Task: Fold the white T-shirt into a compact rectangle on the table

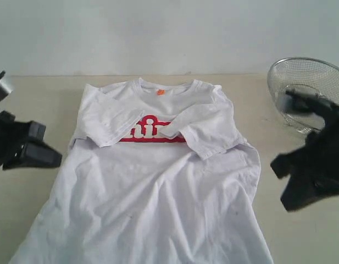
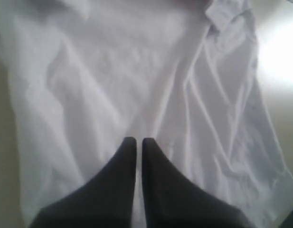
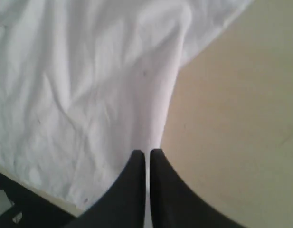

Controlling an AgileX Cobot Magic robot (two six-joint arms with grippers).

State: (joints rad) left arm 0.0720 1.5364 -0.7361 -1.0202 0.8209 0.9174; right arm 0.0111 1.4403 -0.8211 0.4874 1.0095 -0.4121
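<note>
White T-shirt (image 1: 158,192) on worktop (image 1: 26,198); hem cut off, lettering half hidden by sleeves; left pincer (image 2: 136,140) and right pincer (image 3: 147,152) both closed together.

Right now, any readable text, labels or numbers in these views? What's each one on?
"hin": red-outlined white letters on the T-shirt chest; the rest is hidden under the folded-in sleeves.
Neck tag: orange, too small to read.
Basket: no text seen.
Wrist views: none.
</note>
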